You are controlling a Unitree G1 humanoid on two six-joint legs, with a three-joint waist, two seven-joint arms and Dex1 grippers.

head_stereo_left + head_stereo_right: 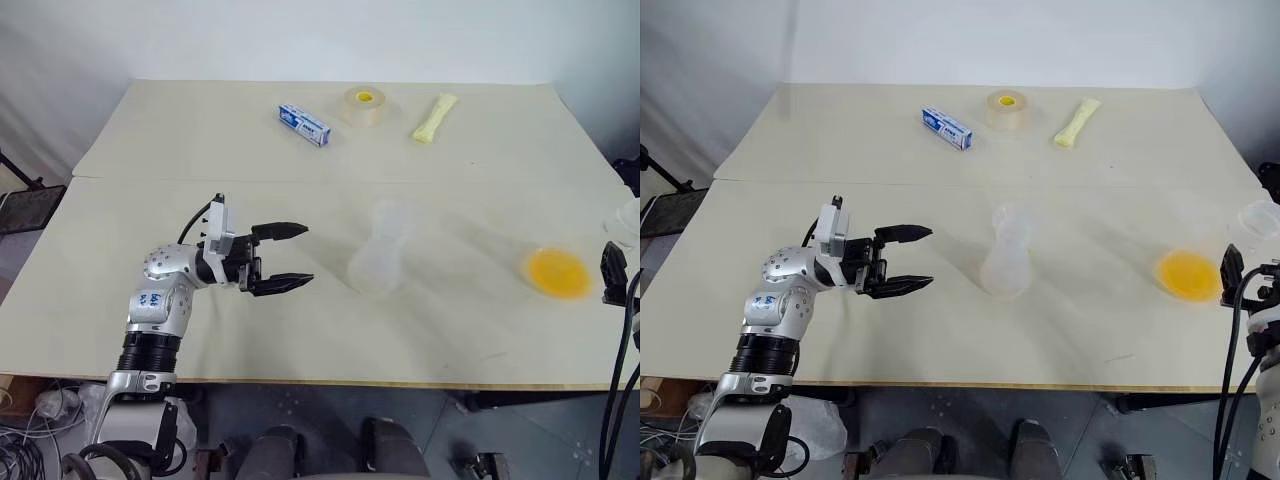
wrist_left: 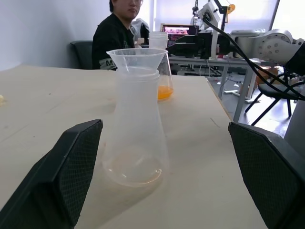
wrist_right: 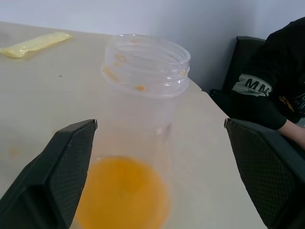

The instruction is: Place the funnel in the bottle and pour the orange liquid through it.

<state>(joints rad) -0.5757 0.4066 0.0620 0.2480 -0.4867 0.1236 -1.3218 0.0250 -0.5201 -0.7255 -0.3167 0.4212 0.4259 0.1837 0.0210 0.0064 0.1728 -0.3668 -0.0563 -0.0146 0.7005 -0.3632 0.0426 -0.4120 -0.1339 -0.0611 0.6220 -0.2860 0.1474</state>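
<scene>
Already the funnel [image 2: 137, 58] sits in the neck of the bottle [image 1: 382, 256], so what remains, judging by the scene, is the pour. Farthest left, the left gripper [image 1: 283, 257] hangs well above the table [image 1: 150, 140] with its fingers spread wide and empty, aimed sideways at the bottle but well short of it (a stance that looks ready to steady the flask, not to lift it). The bottle stands upright near the table's middle, nothing touching it. Further right, the orange liquid [image 1: 557, 272] lies as a shallow pool in the bottom of a clear wide-mouthed jar [image 3: 143, 95] near the right edge. The right gripper [image 1: 1238, 281] is at that edge with its fingers spread to either side of the jar, not yet pinching it; it is probably lining up for a grasp. Along the far side lie a blue and white box [image 1: 304, 124], a tape roll [image 1: 365, 105] and a pale yellow packet [image 1: 434, 117], all well clear of the path between jar and bottle. A seated person [image 2: 114, 33] is beyond the table's right side.
</scene>
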